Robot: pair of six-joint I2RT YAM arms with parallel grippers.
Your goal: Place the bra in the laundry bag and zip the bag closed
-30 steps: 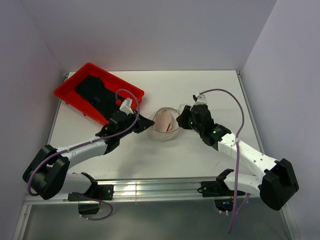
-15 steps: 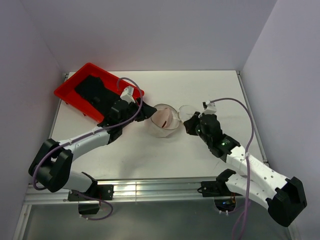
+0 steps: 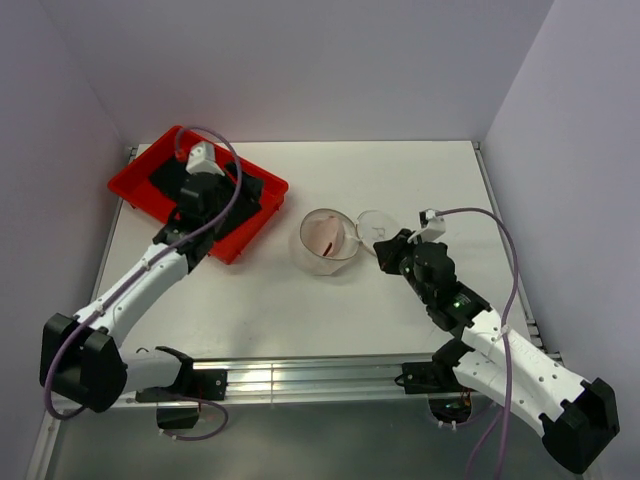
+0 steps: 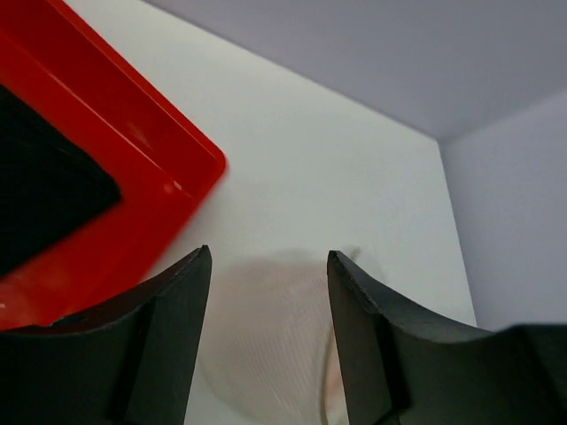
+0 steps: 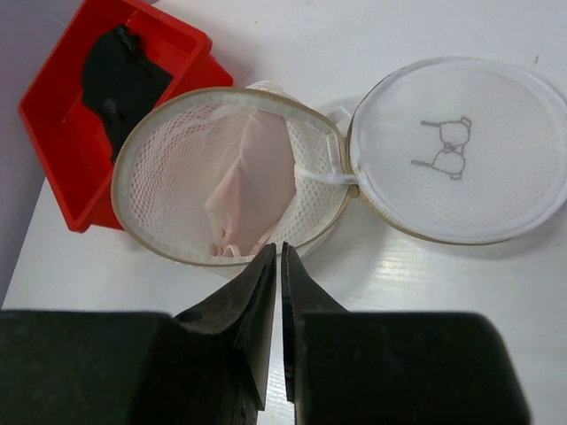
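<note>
The left arm has drawn back from the laundry bag (image 3: 322,262) since 1 second ago: it has swung away to hang over the red tray (image 3: 135,196), and the right arm has shifted only slightly toward the near right of the table (image 3: 260,300).

The left gripper (image 4: 267,264) has its jaws spread apart with nothing between them. The right gripper (image 5: 281,251) has its 2 fingers almost touching, with only a thin slit between them, and it holds nothing; it sits just beside the bag's near rim.

The bag lies open like a clamshell. The bra (image 5: 252,173) sits bunched inside the deeper mesh half, with pale pink folds rising toward the rim. The flat lid (image 5: 452,146), marked with a tiny bra shape, lies face up to the right, joined at a white hinge tab. A black cloth (image 5: 124,80) rests in the tray.

By my judgement, placing is not done yet and zipping remains. The risks are:
- Bra fabric standing near the rim could catch in the zip.
- The light bag could slide if 1 gripper pushes while the other does not brace it.
- The zip pull is not visible from here.
</note>
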